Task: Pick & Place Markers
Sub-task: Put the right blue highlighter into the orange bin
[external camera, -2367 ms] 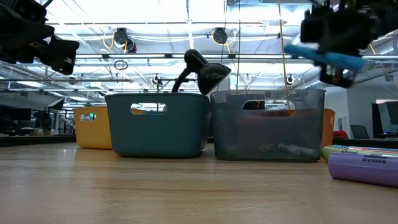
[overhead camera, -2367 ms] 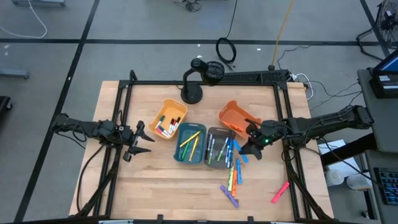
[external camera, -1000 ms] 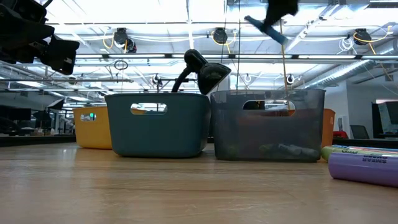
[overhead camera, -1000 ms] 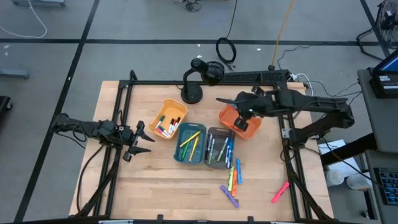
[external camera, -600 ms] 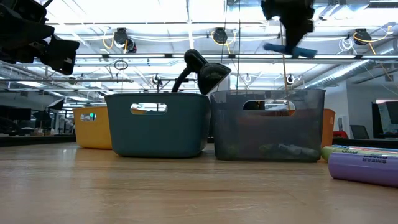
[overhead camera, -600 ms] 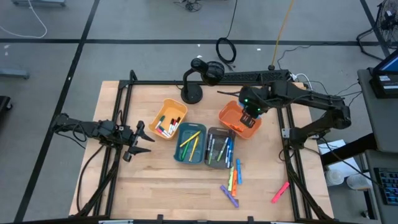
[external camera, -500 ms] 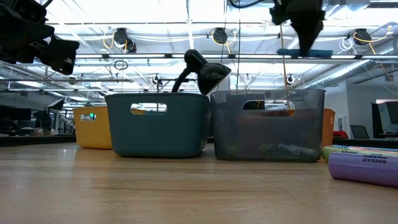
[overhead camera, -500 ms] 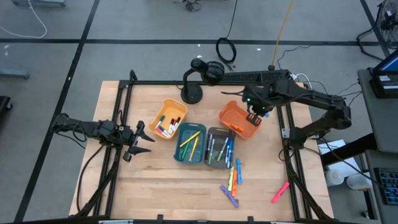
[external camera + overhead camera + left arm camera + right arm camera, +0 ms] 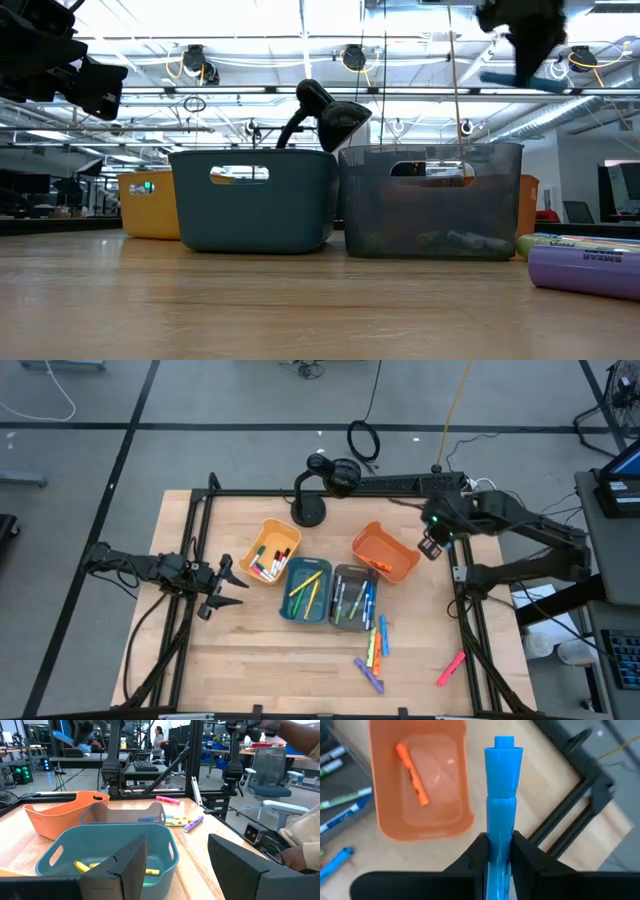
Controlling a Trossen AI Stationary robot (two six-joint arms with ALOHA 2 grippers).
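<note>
My right gripper hangs high above the table, just right of the orange bin, and is shut on a blue marker. The low view shows the same marker well above the bins. One orange marker lies in the orange bin. More markers lie in the yellow bin, the teal bin and the grey bin. Several loose markers and a pink one lie flat on the table. My left gripper waits open at the table's left. My right gripper pinches the blue marker's barrel between its two fingers, near one end. The long rest of the marker sticks out free beyond them. The fingers slant downward from above. The marker is lifted clear and lies nearly level, high over the table.
A black lamp-like stand is at the far edge behind the bins. A dark frame post runs along the right edge under my right arm. A person's hand and sleeve show beyond the near right corner.
My right gripper, still shut on the blue marker, has swung from above the orange bin toward the table's right edge, just past the bin's right rim, and has turned. The marker has stayed high and gone from tilted to nearly level.
</note>
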